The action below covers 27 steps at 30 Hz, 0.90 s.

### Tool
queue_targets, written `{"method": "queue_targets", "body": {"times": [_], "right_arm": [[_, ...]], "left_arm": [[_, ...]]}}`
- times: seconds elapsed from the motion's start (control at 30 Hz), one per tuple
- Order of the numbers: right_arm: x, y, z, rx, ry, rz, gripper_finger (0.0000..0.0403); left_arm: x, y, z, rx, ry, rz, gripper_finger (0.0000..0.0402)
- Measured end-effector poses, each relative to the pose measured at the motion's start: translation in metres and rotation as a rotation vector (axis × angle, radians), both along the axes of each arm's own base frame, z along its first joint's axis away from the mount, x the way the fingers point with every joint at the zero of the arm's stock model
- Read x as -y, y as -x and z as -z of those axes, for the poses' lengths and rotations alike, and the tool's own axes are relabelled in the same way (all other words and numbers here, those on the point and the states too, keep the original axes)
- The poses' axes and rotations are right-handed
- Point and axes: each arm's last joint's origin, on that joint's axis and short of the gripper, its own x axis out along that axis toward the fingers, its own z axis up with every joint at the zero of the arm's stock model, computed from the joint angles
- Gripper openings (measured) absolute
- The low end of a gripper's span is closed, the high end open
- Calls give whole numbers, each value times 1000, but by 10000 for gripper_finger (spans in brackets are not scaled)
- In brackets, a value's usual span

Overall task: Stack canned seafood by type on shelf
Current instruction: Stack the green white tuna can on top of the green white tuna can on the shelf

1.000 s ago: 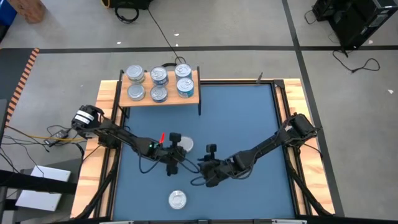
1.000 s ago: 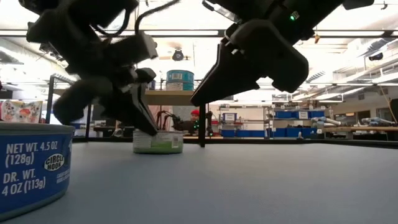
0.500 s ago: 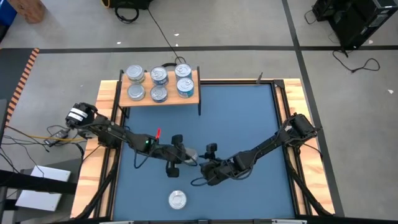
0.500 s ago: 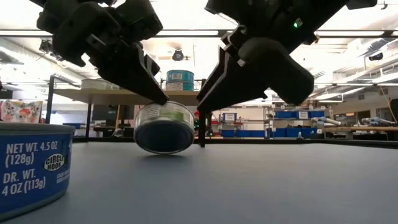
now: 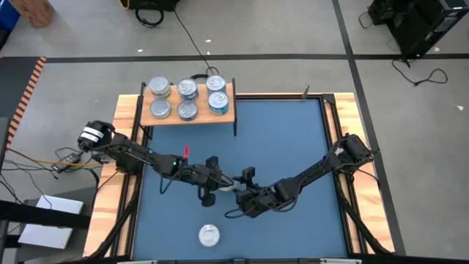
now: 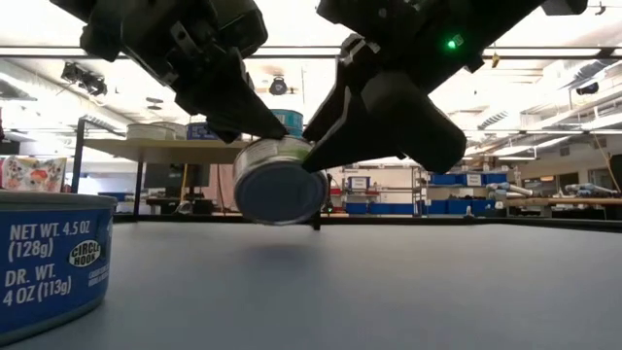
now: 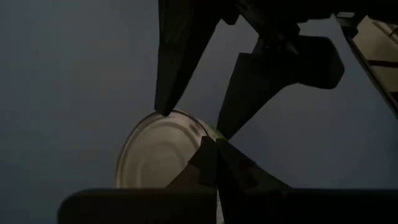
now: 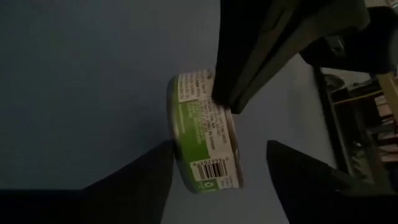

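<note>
Near the middle of the blue tabletop (image 5: 293,139), the shut left gripper (image 5: 212,181) presses on a green-labelled can (image 6: 280,179) held clear of the surface, tipped on edge with its flat end facing the low camera and its axis roughly level. The right gripper (image 5: 245,192) is spread open, its fingers on either side of the can. Six cans stand on the wooden shelf (image 5: 227,115); another can (image 5: 209,235) sits near the front edge.

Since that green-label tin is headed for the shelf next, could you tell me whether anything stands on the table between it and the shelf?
Nothing visible does. The green-label tin is held tilted off the table between the left gripper and right gripper. In the high view, only bare blue table lies between it and the shelf, which already carries six tins.
</note>
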Motion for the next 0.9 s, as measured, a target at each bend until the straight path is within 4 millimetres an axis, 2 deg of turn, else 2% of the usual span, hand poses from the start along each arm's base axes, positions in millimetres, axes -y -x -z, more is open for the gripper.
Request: {"method": "queue_targets", "body": {"times": [0.2,0.4,0.7,0.9], "right_arm": [[1,-2,0,-2,-41,-14,263],[6,-3,0,2,-62,3,229],[8,-4,1,25,-99,41,135],[9,-4,1,40,-115,69,73]], "left_arm": [[0,-1,-1,13,4,5,0],[0,-3,-5,52,17,9,0],[1,-3,-6,63,25,35,10],[3,-1,-2,42,-122,115,50]]}}
